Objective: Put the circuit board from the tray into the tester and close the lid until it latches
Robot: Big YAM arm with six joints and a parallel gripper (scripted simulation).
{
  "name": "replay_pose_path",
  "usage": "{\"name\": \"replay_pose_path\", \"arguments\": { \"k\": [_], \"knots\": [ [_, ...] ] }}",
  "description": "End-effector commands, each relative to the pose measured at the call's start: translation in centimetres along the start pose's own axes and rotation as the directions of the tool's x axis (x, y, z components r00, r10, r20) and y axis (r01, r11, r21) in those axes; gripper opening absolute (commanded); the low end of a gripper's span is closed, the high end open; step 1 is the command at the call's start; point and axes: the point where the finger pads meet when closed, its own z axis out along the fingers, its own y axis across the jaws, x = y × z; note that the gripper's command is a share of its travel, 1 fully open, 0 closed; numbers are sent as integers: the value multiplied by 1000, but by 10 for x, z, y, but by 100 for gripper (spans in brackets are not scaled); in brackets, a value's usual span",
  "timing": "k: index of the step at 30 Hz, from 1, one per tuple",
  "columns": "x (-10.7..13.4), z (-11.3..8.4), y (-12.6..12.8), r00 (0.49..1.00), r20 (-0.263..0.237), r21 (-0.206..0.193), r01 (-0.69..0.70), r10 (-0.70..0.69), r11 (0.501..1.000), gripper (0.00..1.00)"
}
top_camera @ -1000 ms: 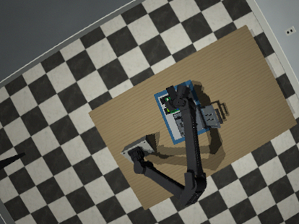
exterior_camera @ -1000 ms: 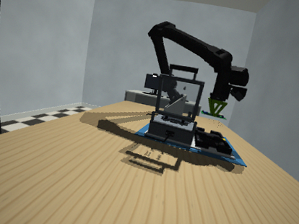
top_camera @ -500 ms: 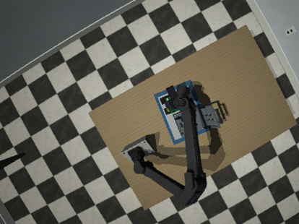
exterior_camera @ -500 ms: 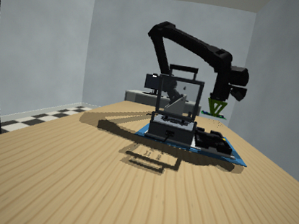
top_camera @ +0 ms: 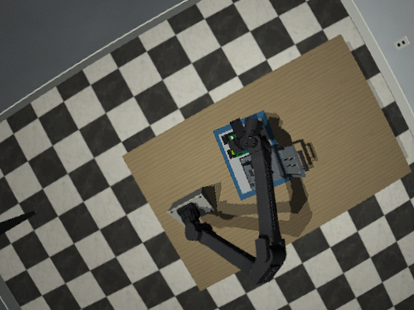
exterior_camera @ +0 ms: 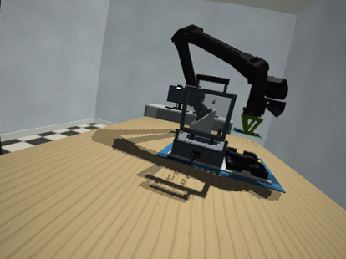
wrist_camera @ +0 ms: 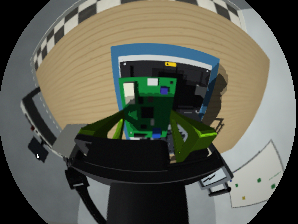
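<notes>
I'm holding the board (top_camera: 242, 154) (exterior_camera: 235, 130) (wrist_camera: 148, 107) in the claw (top_camera: 237, 146) (exterior_camera: 249, 133) (wrist_camera: 147, 113), its fingers closing on the two long edges, and it's hanging level in the air above the tray (top_camera: 230, 138) (exterior_camera: 245, 163) (wrist_camera: 137, 70). I'm judging it light and stiff, its edges thin and perhaps a little slippery, its solder joints and connectors fragile, so I'm favouring this edge grip near the middle and wanting no harder squeeze. Too much force could be bowing it; too little could be letting it tilt against a post. The tray is sitting on the blue mat (top_camera: 243, 194) (exterior_camera: 279, 186) (wrist_camera: 162, 49) on the desk (top_camera: 343, 113) (exterior_camera: 153, 228) (wrist_camera: 90, 50); the board is covering part of it, so I can't tell what every pocket is holding. Beside it the tester (top_camera: 248, 168) (exterior_camera: 208, 157) is standing with its lid (top_camera: 291, 161) (exterior_camera: 211, 92) up, and I'm seeing no board on its plate. Next I'm probably carrying the board across, checking the connector end against the hook before lowering.
</notes>
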Motion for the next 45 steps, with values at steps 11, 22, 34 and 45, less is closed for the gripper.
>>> {"name": "replay_pose_path", "arguments": {
  "k": [11,22,34,45],
  "knots": [
    [-18,-29,-17,998,52,62,-29,26,998,72],
    [-18,-29,-17,999,50,63,-8,4,998,72],
    [-14,-31,-17,999,51,64,-2,-1,998,72],
    [8,-21,-11,1000,29,43,8,-9,999,72]
  ]
}}
